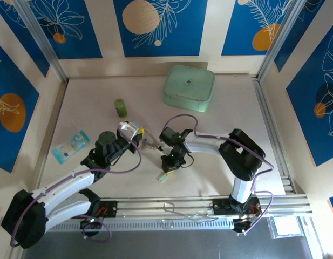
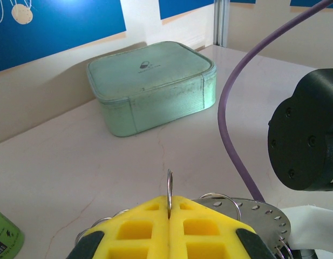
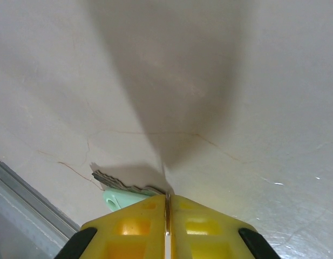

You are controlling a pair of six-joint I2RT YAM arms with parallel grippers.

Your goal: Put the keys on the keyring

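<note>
Yellow pads of my left tool fill the foot of the left wrist view, pressed together on a thin upright wire loop. That loop belongs to the keyring, whose silvery plate, pierced with small holes and hung with little rings, lies just right of the pads. From above I see the left tool near the middle of the table, with the keyring at its tip, between the two arms.

On the right wrist view, the right tool points down at the table, its yellow pads closed with only a fine bright line in the seam. A key lies just left of those pads: a toothed silver blade with a mint-green head under it, close against the left pad. (I cannot tell whether the blade's end is caught in the seam or merely lies beside it.) In the top view the right tool hangs just right of the keyring, and the pale green key lies on the table just below it.

Farther back stand a mint-green case near the rear wall and a green cylinder to its left. A blue and white packet lies by the left arm.
</note>
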